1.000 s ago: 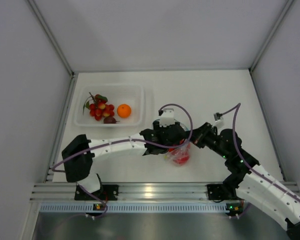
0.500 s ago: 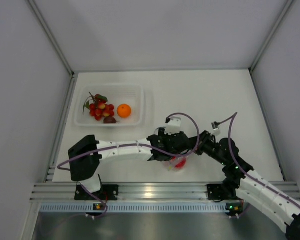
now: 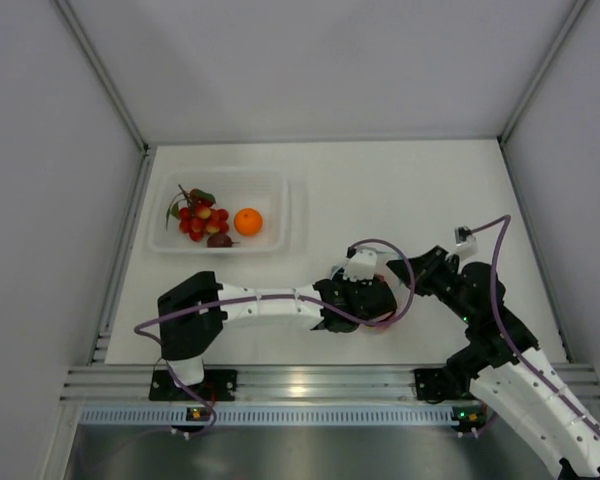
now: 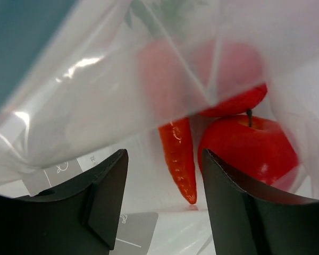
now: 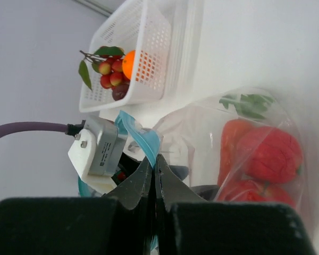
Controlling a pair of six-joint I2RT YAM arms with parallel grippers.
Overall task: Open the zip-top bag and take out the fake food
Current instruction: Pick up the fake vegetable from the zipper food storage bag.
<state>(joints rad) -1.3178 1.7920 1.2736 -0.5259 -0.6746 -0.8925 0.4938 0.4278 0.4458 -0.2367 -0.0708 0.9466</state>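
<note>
One second has carried the zip-top bag (image 5: 202,122) rightward, still near the front of the worktop (image 3: 430,190), its teal zip strip (image 5: 135,130) clenched in the right end effector (image 5: 154,159); the left end effector (image 4: 164,156), jaws apart and empty, now faces the carrot (image 4: 178,154) inside; extraction looks next.

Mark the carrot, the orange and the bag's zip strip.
carrot (image 4: 178,154), left wrist view, uncovered lower body.
orange (image 3: 247,221), top view, centre.
zip strip (image 5: 141,133), right wrist view, mid-strip.

White table (image 3: 410,190); perforated basket (image 3: 285,212) rear left; zip-top bag (image 5: 202,122) resting front centre.
</note>
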